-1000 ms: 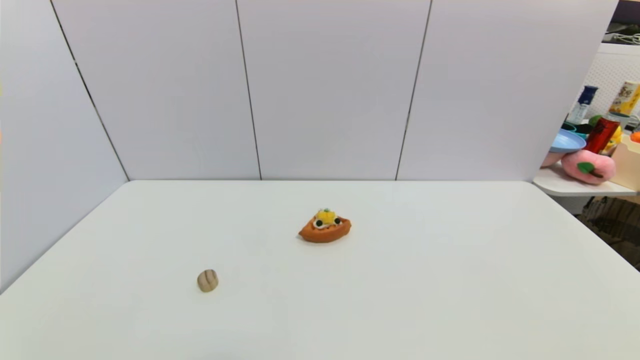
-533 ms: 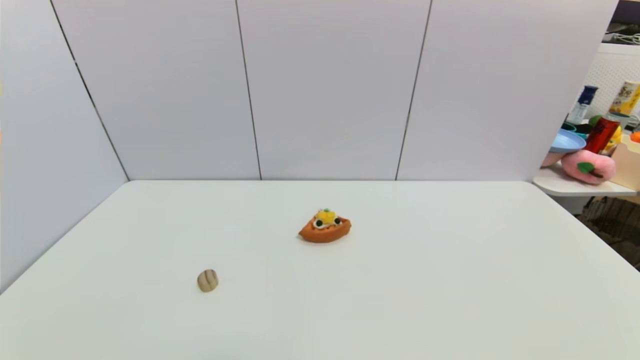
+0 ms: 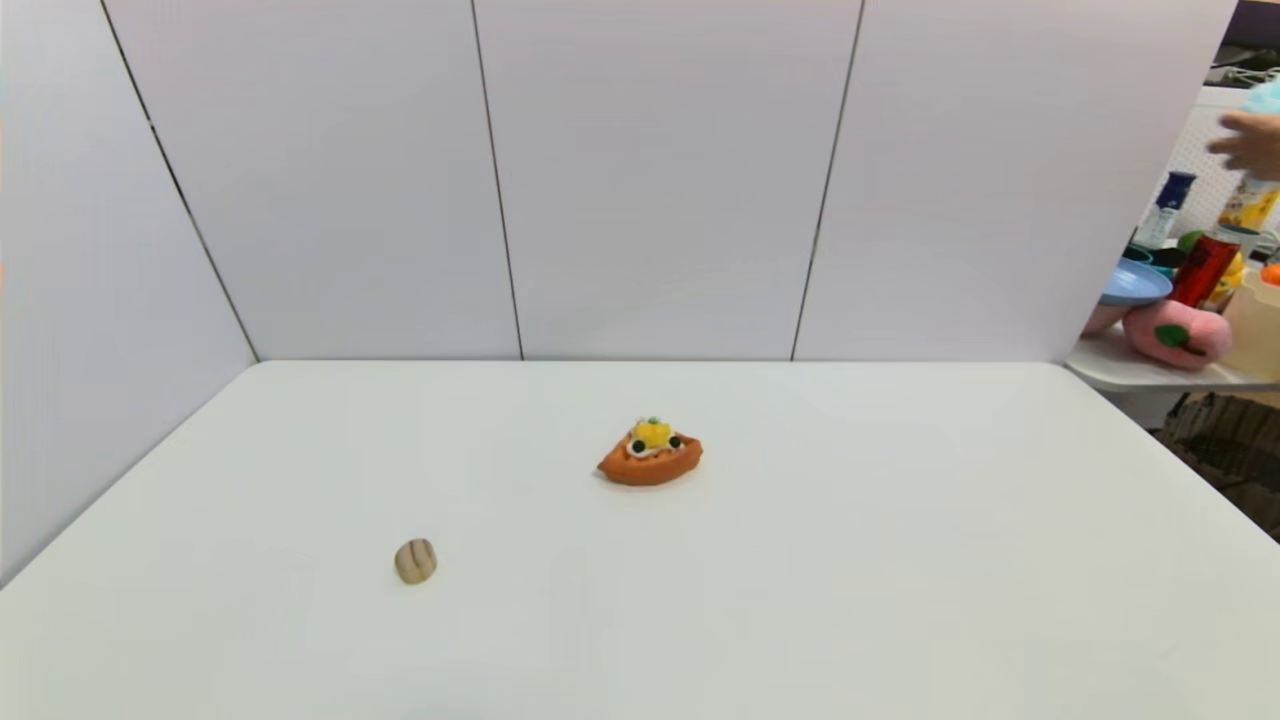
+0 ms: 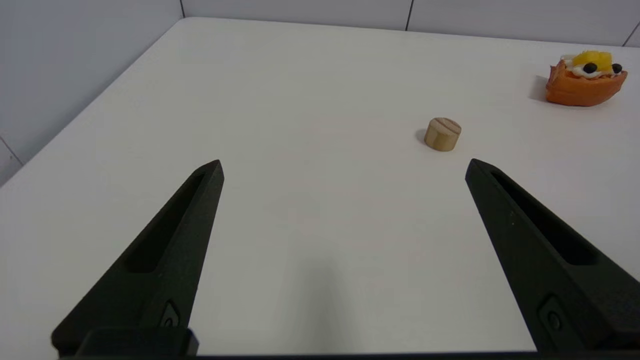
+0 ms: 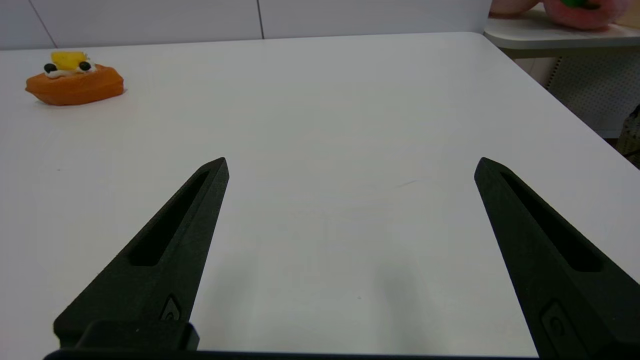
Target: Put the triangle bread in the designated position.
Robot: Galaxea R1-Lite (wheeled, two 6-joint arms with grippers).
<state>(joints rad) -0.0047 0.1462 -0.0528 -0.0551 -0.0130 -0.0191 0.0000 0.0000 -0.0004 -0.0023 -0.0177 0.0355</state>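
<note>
The triangle bread (image 3: pixel 650 455) is an orange-brown wedge with yellow chunks, white cream, two dark berries and a green sprig; it rests near the middle of the white table (image 3: pixel 900 560). It also shows far off in the left wrist view (image 4: pixel 585 79) and the right wrist view (image 5: pixel 74 80). My left gripper (image 4: pixel 345 167) hovers open above the table's near left part, holding nothing. My right gripper (image 5: pixel 352 165) hovers open above the near right part, also holding nothing. Neither gripper shows in the head view.
A small beige ridged round lump (image 3: pixel 415 561) lies near and to the left of the bread, also visible in the left wrist view (image 4: pixel 442 133). Grey panels wall the back and left. A side table (image 3: pixel 1160 375) with toys stands beyond the right edge; a person's hand (image 3: pixel 1245 140) is above it.
A person's hand has come into view at the far right above the side table. The bread, the lump and my right arm have not moved; my left arm has just begun to move.
</note>
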